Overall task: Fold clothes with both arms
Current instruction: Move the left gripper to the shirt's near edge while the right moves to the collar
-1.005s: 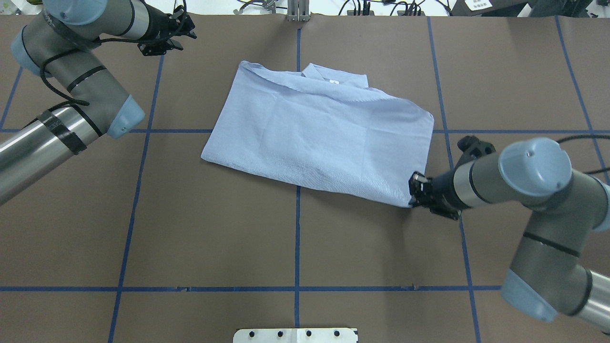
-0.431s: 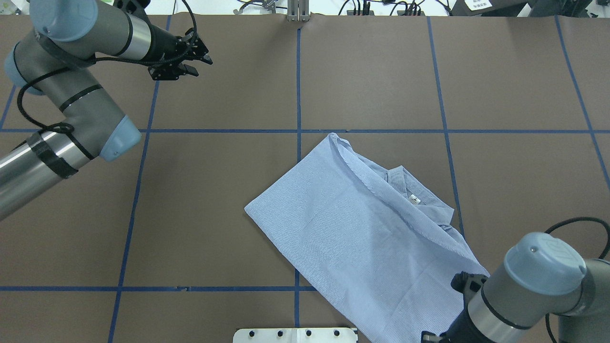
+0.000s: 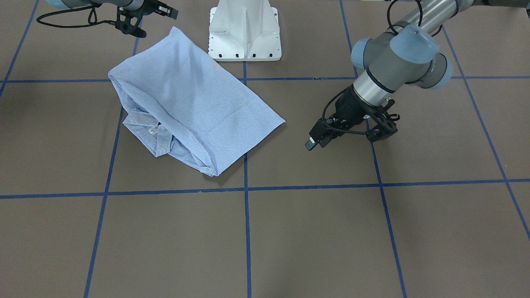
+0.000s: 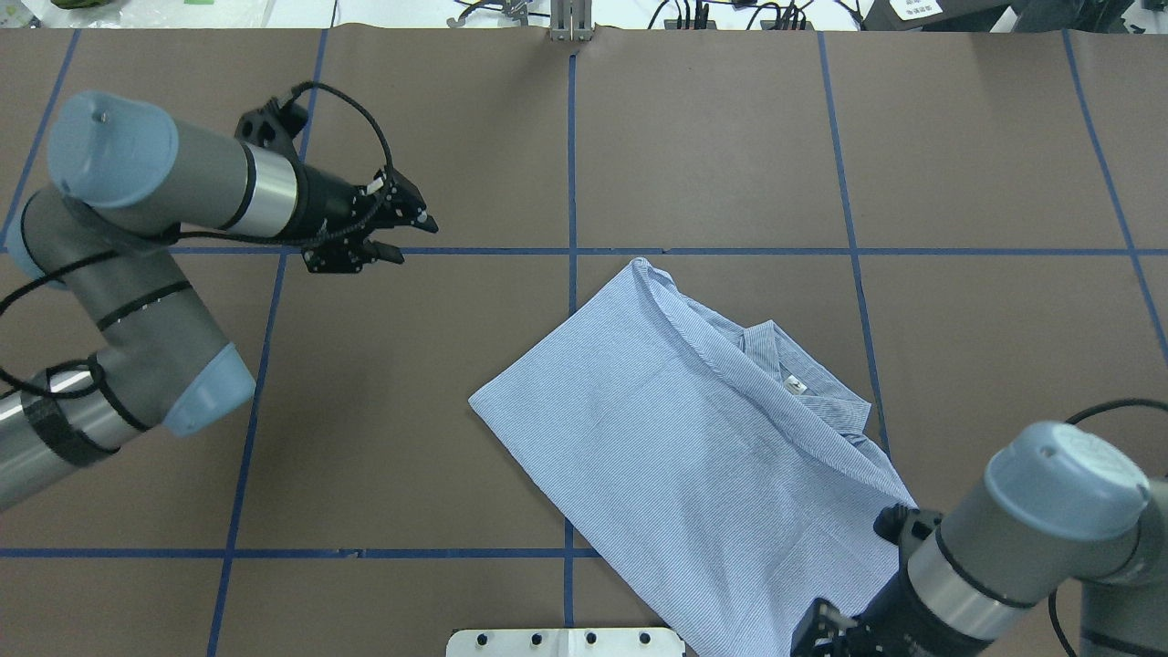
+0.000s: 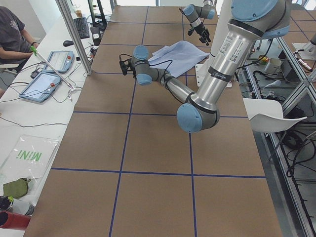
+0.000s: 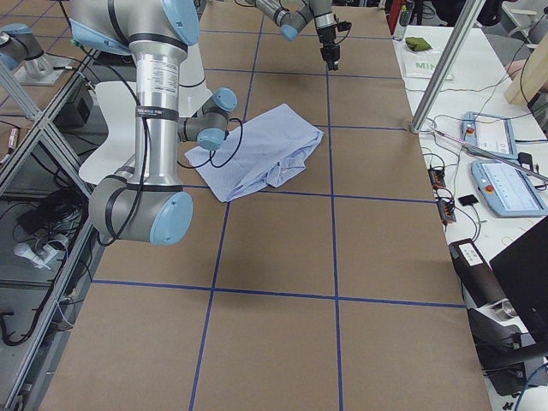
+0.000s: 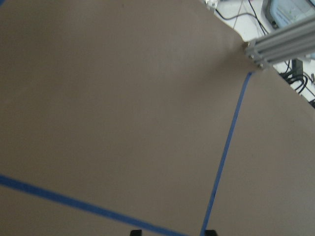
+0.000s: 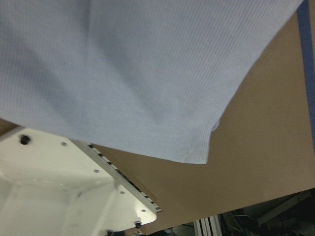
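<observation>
Shirt (image 4: 693, 456) lying folded on counter (image 4: 365, 438), near right | left arm (image 4: 182, 178) over far-left counter, jaws apart | right arm (image 4: 995, 557) at shirt's near corner, jaws' state: cannot tell

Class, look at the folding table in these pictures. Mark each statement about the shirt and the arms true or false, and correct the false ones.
1. The shirt lies mostly on the robot's right side of the table. True.
2. The left gripper grips a sleeve. False: it hovers open over bare table, apart from the shirt.
3. The collar shows along one edge of the shirt. True.
4. The shirt hangs in the air between the arms. False: it lies on the table.
5. The table's grid lines are red. False: the tape lines are blue.
</observation>
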